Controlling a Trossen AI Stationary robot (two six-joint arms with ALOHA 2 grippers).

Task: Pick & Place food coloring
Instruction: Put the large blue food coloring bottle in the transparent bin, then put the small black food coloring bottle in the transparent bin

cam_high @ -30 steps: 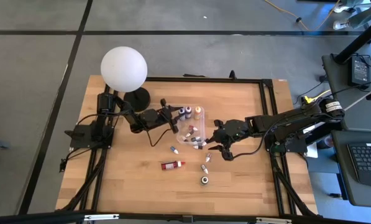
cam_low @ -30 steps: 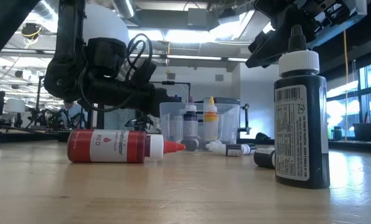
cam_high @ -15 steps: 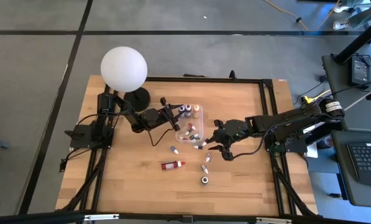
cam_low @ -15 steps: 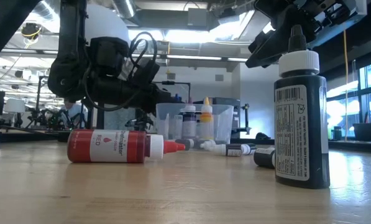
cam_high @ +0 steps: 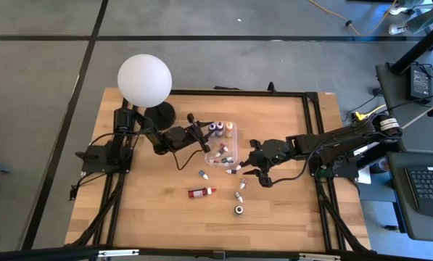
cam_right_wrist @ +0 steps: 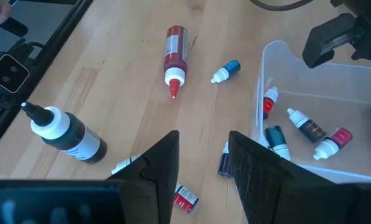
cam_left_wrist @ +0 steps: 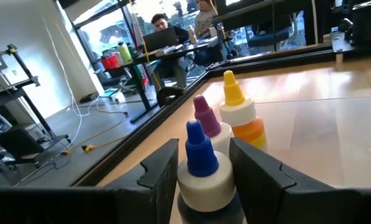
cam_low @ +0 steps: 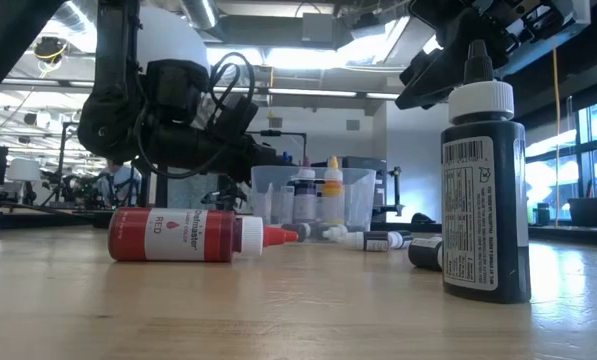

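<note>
Three upright dropper bottles stand in the far end of the clear box; the blue-capped bottle sits between my left gripper's fingers, with the purple-capped and yellow-capped ones behind it. Several tiny bottles lie in the box. My right gripper is open, hovering by the box's near right corner over a tiny dark bottle. A red bottle lies on its side and a black bottle stands on the table. My left gripper pinches the blue-capped bottle at its white collar, one finger on each side. The fingers come in about level from the table's left. The bottle stays upright; its lower body is hidden by the gripper, so whether it rests in the box does not show.
A big white globe lamp stands at the far left corner. Small bottles lie scattered near the box: a blue one and two more. Bare wood stretches along the near edge. A black frame rims the table.
My left gripper has moved a little toward the table's left edge. The clear box, with the upright bottles in it, has slid the same way by a small amount, then stopped. The right arm has kept still.
</note>
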